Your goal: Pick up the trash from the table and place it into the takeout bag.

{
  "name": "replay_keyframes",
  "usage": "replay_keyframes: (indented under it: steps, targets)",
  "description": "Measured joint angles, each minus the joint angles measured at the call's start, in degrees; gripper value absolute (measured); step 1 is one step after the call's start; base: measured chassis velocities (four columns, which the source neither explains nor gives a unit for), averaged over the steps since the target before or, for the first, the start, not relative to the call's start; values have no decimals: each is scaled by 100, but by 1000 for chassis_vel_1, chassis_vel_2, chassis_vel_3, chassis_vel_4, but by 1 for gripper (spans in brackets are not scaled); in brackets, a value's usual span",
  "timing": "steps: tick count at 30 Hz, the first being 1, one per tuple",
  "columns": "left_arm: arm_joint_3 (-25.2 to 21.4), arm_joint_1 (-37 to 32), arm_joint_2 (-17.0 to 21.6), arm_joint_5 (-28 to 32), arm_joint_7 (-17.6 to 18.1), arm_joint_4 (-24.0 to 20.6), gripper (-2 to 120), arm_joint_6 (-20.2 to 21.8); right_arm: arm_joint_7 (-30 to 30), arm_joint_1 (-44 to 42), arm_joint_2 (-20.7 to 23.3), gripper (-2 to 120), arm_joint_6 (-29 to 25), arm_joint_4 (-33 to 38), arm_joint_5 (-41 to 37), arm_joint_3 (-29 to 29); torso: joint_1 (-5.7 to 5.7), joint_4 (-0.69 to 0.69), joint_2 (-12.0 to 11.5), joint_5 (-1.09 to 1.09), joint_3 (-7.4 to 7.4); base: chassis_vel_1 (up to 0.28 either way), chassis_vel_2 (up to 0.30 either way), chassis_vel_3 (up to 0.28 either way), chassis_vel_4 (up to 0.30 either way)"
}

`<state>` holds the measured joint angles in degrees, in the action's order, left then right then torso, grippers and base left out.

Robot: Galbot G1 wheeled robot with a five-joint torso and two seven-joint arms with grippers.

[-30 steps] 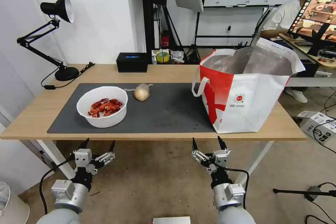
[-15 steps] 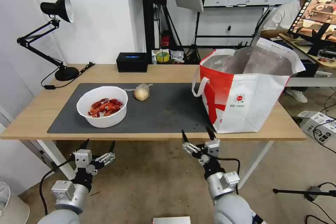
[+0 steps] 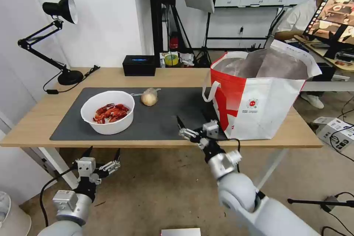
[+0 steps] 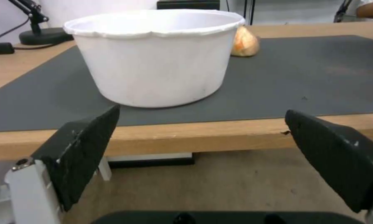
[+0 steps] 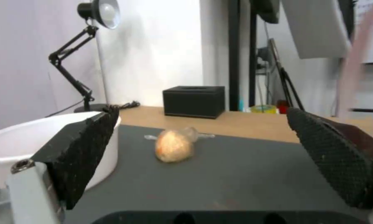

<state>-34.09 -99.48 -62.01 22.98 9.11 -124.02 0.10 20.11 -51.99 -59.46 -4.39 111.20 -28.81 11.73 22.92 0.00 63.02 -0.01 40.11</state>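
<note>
Clear-bagged bun (image 3: 149,97) on mat, behind bowl (image 3: 107,112).
Right hand (image 3: 194,127) spread over bench (image 3: 33,127) edge; left hand (image 3: 103,152) spread, in front of it. Bun likely light, soft; pinch the bag's twisted neck.

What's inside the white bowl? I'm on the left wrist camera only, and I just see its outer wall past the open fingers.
Observer: The bowl holds red crayfish shells, piled low in the middle.
Operator: Okay. Where's my other arm?
Observer: The right gripper is open above the near edge of the dark mat, pointing toward the bagged bun. The left gripper is in front of the table edge.
Operator: And where do I drop things?
Observer: A white and red takeout bag stands open-mouthed at the table's right end, beside the mat.
</note>
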Motion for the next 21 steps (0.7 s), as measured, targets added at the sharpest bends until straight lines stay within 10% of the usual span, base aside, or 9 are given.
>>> replay_keyframes:
  steps: [21]
  targets:
    - [45, 195, 120, 41, 6, 211, 100, -5, 330, 2760, -1694, 100, 870, -2995, -639, 1112, 0, 1, 0, 0, 0, 0, 0, 0, 0]
